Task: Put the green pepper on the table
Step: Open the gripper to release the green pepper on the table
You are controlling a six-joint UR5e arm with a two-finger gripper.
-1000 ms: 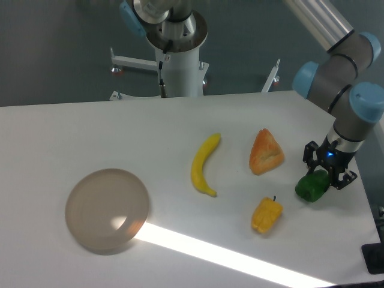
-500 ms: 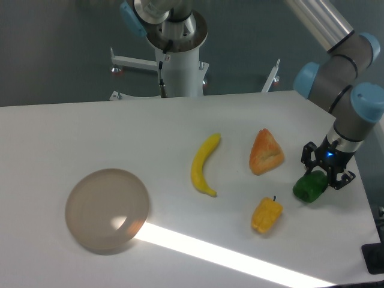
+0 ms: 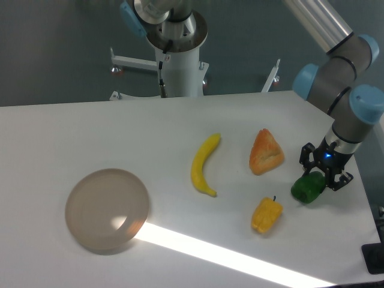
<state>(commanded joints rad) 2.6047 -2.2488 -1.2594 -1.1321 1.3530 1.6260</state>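
The green pepper (image 3: 306,189) is at the right side of the white table (image 3: 90,132), low over or touching its surface; I cannot tell which. My gripper (image 3: 318,179) reaches down onto the pepper from the upper right, with its fingers closed around the pepper's top. The fingertips are partly hidden behind the pepper.
A yellow-orange pepper (image 3: 266,215) lies just left of and below the green one. An orange wedge (image 3: 266,151) and a banana (image 3: 204,164) lie further left. A round brownish-grey dish (image 3: 107,209) sits at the front left. The table's right edge is close to the gripper.
The gripper and the green pepper have shifted together slightly to the left and down. Nothing else has moved.
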